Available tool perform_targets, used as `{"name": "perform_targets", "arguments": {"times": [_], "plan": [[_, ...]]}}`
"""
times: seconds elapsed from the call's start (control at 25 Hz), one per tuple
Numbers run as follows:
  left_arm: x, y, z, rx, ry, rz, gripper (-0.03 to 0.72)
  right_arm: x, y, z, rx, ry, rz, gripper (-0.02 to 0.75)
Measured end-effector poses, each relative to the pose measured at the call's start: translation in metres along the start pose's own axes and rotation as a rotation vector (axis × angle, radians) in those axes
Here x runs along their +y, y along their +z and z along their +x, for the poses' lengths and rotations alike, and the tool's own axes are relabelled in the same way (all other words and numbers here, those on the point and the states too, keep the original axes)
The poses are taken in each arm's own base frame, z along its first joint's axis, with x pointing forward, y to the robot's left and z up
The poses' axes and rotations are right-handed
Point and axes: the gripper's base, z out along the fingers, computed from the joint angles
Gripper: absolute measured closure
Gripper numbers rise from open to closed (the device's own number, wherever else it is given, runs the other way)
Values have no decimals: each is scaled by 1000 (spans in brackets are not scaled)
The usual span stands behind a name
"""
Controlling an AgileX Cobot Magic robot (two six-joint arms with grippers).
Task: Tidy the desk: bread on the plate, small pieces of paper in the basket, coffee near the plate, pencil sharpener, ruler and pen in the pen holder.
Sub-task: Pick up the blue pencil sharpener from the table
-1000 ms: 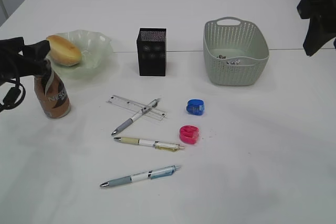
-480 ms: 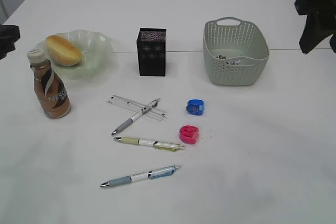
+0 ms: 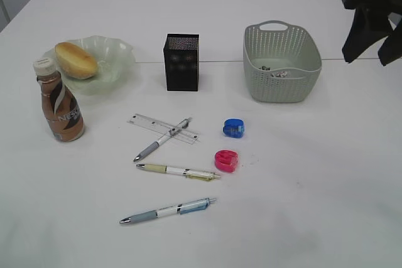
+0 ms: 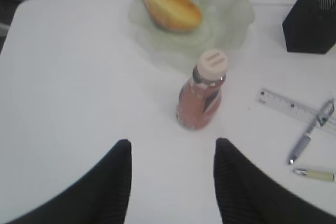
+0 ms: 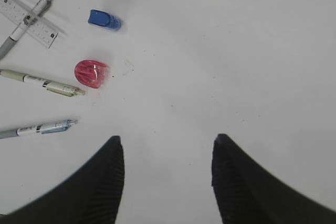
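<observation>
Your white desk (image 3: 326,155) is smooth and matte, crossed by a thin seam behind the pen holder (image 3: 181,62), a black square mesh cup standing upright. The golden-brown oval bread (image 3: 75,59) lies in the pale green glass plate (image 3: 119,54) with its wavy ruffled rim. The coffee (image 3: 59,101), a brown plastic bottle with a white cap, stands upright just in front of the plate. You can see crumpled paper scraps (image 3: 274,71) inside the sage-green perforated basket (image 3: 281,89). The clear ruler (image 3: 151,123) lies flat with a grey-tipped pen (image 3: 162,139) resting across it; a yellowish pen (image 3: 178,171) and a blue-grey pen (image 3: 168,210) lie nearer you. A blue pencil sharpener (image 3: 233,128) and a rounded pink sharpener (image 3: 227,160) sit right of the pens. Your left gripper (image 4: 170,182) hangs released above bare desk near the bottle, ribbed black fingers apart, grasping nothing. Your right gripper (image 5: 165,182) is likewise spread and empty over bare tabletop
</observation>
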Motion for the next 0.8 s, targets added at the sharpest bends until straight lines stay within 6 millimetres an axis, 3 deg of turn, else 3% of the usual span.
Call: {"name": "perform_targets", "arguments": {"times": [0.16,0.44,0.8], "plan": [[0,-18,-2,82,-14,-6,324,0,0,0,0,3,-1,339],[1,-24,7,217,-20,-22,326,0,0,0,0,5,-1,339],[1,-50,7,425,-27,-46,327,0,1,0,2,25,-2,339]]}}
